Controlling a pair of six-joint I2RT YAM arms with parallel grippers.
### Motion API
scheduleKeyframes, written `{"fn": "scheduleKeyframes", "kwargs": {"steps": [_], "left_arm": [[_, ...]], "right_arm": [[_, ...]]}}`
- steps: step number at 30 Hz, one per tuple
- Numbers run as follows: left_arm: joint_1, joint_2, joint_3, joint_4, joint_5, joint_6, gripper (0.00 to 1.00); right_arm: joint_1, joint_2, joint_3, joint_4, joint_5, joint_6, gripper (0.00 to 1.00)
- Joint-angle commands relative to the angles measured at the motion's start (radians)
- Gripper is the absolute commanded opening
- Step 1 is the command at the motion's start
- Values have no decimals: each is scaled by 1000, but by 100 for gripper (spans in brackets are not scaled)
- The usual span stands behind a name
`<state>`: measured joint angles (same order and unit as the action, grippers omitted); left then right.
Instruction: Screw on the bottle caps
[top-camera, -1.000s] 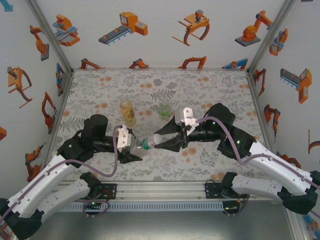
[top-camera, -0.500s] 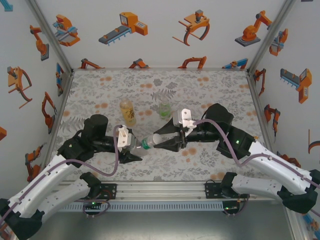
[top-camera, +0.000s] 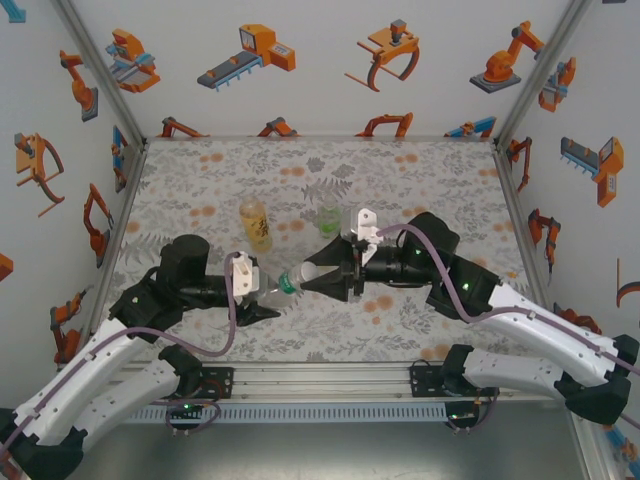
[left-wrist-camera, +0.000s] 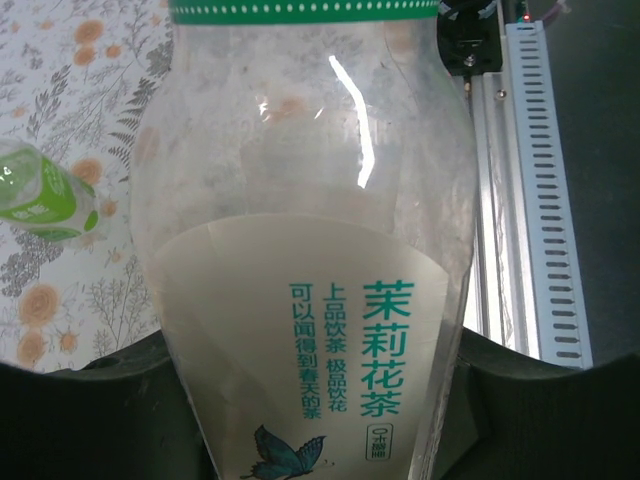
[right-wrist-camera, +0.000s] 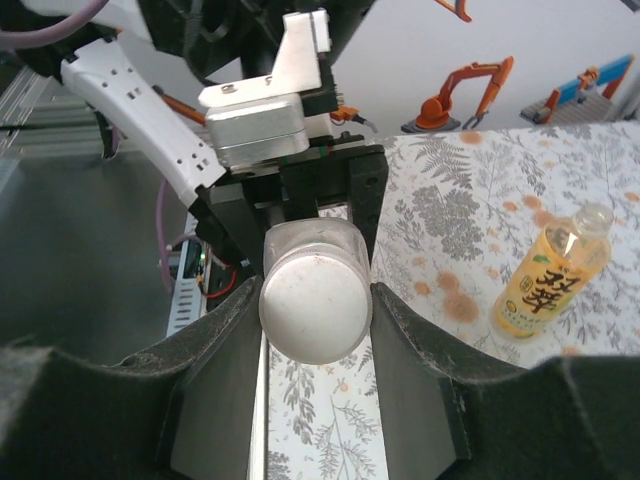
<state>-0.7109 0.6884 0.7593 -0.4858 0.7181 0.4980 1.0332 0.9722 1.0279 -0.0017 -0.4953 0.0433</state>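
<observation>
My left gripper (top-camera: 264, 291) is shut on the clear bottle (top-camera: 276, 287), holding it level above the table with its green neck band (top-camera: 287, 283) pointing right. In the left wrist view the bottle's pale label with green writing (left-wrist-camera: 330, 340) sits between my dark fingers (left-wrist-camera: 90, 410). My right gripper (top-camera: 310, 279) is shut on a white cap (right-wrist-camera: 315, 300) at this bottle's mouth, one finger on each side of it. The amber bottle (top-camera: 256, 222) stands behind, also seen in the right wrist view as the amber bottle (right-wrist-camera: 552, 275). The squat green bottle (top-camera: 328, 218) stands beside it.
Printed side walls and a back wall (top-camera: 320, 70) enclose the floral table (top-camera: 420, 180). A metal rail (top-camera: 320, 380) with the arm bases runs along the near edge. The green bottle (left-wrist-camera: 40, 195) lies just left of the held one in the left wrist view.
My right wrist has turned and shifted a little left with the cap in its grip. The left gripper and bottle moved slightly left too. Both grips are unchanged.
</observation>
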Motion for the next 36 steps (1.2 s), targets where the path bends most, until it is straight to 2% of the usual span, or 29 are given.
{"fn": "scheduleKeyframes", "kwargs": {"steps": [1, 11, 19, 26, 32, 36], "left_arm": [[-4, -27, 11, 119, 32, -6, 0], [-3, -53, -20, 212, -28, -56, 0], [-8, -4, -14, 333, -97, -105, 0], [-52, 53, -12, 466, -189, -115, 0], [-111, 124, -18, 607, -263, -116, 0], [-139, 179, -26, 704, -284, -127, 0]], "right_arm": [[9, 21, -41, -22, 133, 116, 13], [9, 38, -2, -114, 368, 333, 3], [19, 118, 197, -387, 497, 536, 0], [21, 176, 350, -576, 544, 624, 0], [31, 200, 418, -643, 592, 645, 1], [43, 218, 471, -707, 641, 627, 10]]}}
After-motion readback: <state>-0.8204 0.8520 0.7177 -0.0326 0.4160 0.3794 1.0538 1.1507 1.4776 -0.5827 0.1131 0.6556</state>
